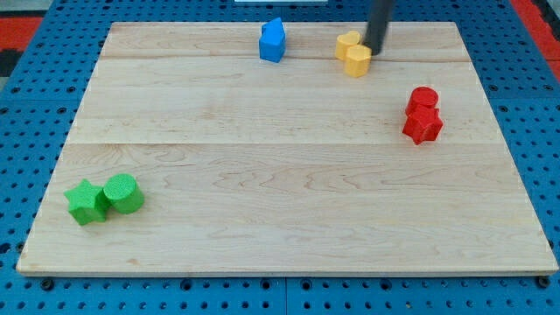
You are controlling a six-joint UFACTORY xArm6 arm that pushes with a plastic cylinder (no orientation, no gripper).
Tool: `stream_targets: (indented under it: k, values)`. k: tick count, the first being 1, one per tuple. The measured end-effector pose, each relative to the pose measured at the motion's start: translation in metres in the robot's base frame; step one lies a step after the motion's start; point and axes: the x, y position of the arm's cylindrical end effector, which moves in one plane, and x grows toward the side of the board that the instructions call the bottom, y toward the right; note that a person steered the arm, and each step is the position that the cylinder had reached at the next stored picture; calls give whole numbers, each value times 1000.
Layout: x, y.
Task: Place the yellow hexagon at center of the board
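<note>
My tip (pixel 374 51) sits near the view's top, right of centre, with the dark rod rising straight out of the frame above it. The tip touches, or all but touches, the right side of the yellow blocks. There is no end effector to spread or press together here: the arm ends in this plain rod, which pinches nothing.

Two yellow pieces stand pressed against each other. The nearer one, the yellow hexagon (pixel 358 60), lies just left of and below the tip, close to the top edge of the wooden board (pixel 280 219) and well away from its centre. Behind it, touching its upper left side, is a second yellow block (pixel 346 44) shaped like a heart.

To the view's left of the yellow pair, also near the top edge, a blue block (pixel 272 40) and a blue triangle behind it stand touching, apart from the others.

On the view's right side, two red pieces touch: a red cylinder (pixel 423 98) above and a red star-like block (pixel 423 125) just below it.

In the lower left corner, a green star-like block (pixel 86 202) lies touching a green cylinder (pixel 123 193) on its right.

The board rests on a blue perforated worktop (pixel 35 105) that shows all around its edges.
</note>
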Motion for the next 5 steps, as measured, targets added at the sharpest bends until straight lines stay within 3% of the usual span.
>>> stream_targets:
  k: [1,2,3,4,5]
  values:
    - [12,-62]
    - [30,-65]
    - [-1,-38]
    - [6,0]
    - [55,-34]
